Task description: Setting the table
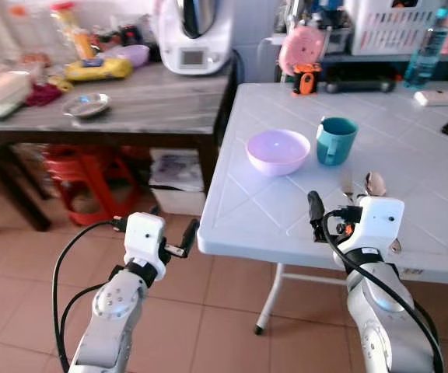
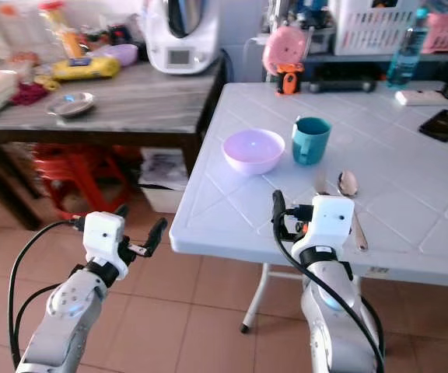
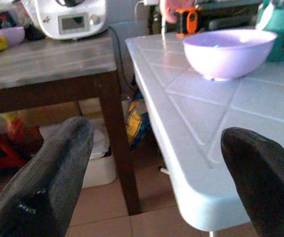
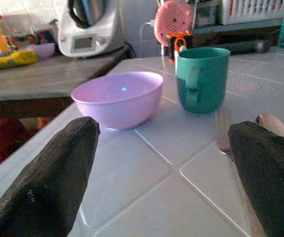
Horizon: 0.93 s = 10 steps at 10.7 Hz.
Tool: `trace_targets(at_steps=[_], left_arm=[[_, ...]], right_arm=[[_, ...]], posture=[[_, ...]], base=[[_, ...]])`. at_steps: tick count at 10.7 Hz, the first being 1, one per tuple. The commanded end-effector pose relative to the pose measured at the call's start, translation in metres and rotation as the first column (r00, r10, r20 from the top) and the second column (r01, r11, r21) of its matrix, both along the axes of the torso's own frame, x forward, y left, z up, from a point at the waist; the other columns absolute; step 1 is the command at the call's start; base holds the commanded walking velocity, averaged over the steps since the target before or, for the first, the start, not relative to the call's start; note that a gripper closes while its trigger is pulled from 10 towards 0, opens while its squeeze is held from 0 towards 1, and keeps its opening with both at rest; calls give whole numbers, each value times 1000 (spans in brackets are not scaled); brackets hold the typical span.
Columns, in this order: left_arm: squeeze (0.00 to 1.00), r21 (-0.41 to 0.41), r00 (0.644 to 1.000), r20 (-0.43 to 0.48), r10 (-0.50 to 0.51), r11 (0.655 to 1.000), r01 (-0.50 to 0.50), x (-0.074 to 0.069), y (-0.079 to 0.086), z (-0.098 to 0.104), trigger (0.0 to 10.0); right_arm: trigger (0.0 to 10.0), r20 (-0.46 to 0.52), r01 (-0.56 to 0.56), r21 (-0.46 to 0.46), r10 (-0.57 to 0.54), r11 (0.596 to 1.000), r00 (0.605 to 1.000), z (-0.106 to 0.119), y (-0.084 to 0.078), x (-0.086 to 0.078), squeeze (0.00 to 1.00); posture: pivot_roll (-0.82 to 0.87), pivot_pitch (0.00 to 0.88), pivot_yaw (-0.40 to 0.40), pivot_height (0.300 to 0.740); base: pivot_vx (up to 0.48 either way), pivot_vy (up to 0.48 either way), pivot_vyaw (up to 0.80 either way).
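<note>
Right eye view shows most of a place setting already down on the white bench (image 2: 232, 203): taking the lilac bowl (image 2: 253, 150) as my landmark, the teal mug (image 2: 311, 140) stands just beside it, and a fork (image 4: 223, 136) and spoon (image 2: 350, 189) lie side by side nearer to me than the mug. My right claw (image 2: 285, 214) hovers spread and empty over the bench edge, short of the bowl, and my left claw (image 1: 179, 239) hangs spread and empty off the bench's corner, so I judge little is left beyond perhaps tidying or adding a piece. Smooth, round and empty, the bowl sits upright, as does the mug.
</note>
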<state>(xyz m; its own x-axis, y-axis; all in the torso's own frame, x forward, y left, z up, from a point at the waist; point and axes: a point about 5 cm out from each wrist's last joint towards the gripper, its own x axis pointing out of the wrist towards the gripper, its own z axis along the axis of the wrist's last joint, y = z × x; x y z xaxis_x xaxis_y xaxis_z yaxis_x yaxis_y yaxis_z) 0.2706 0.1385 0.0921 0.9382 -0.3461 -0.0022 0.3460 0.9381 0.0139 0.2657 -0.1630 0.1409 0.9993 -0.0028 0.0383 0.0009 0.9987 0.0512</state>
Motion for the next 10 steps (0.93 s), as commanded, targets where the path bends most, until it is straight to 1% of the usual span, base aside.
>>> trace_targets(at_steps=[1,3,10], left_arm=[[0,-5,1000,15,-8,1000,8,0,4,4,10000],[0,-16,999,14,-38,999,39,-2,1,4,10000],[0,-23,997,7,-76,997,77,-5,0,2,10000]], right_arm=[[10000,18,-14,2,14,1000,1000,5,4,1,0],[10000,18,-17,-1,17,1000,1000,5,4,2,0],[10000,16,-13,-3,13,1000,1000,4,5,0,0]], posture=[[-55,0,93,740],[-56,0,90,740],[-59,0,97,740]], base=[[0,0,0],[0,0,0],[292,0,0]])
